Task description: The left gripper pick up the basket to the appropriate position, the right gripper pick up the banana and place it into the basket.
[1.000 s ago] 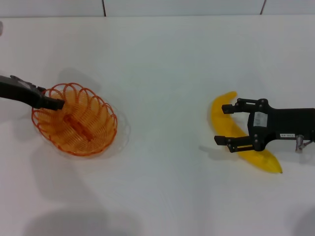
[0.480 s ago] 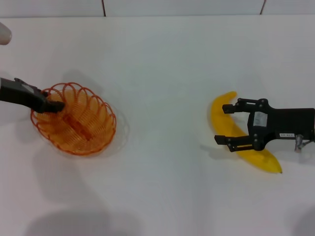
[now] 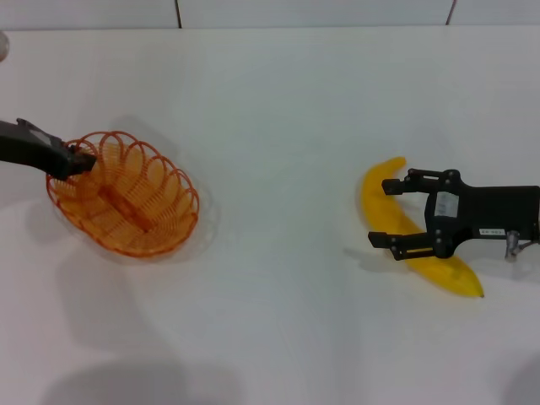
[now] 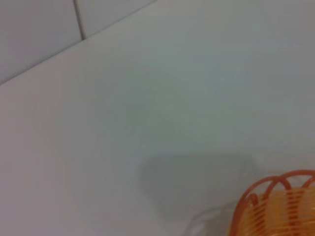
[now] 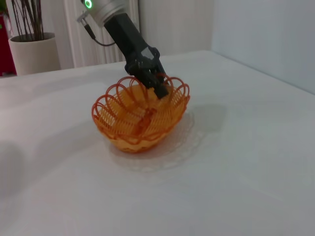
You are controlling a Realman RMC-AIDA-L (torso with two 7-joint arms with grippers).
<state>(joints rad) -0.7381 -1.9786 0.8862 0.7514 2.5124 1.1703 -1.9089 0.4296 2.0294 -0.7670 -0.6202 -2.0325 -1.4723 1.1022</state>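
Note:
The orange wire basket [image 3: 126, 201] is at the left of the table, tilted and held by its far-left rim. My left gripper [image 3: 82, 160] is shut on that rim; the right wrist view shows it [image 5: 158, 84] clamped on a rim loop with the basket [image 5: 133, 120] tipped just above the table. A piece of the rim shows in the left wrist view [image 4: 275, 206]. The yellow banana [image 3: 460, 274] lies flat at the right. My right gripper [image 3: 390, 213] is open, low over the banana's middle, its fingers spread along the banana's length.
The white table [image 3: 278, 169] runs to a tiled wall at the back. A potted plant [image 5: 33, 49] stands beyond the table's far side in the right wrist view. Bare table lies between basket and banana.
My left gripper has pulled the basket a little to the left and lifted its held side, tilting it. The right gripper and the banana have not moved.

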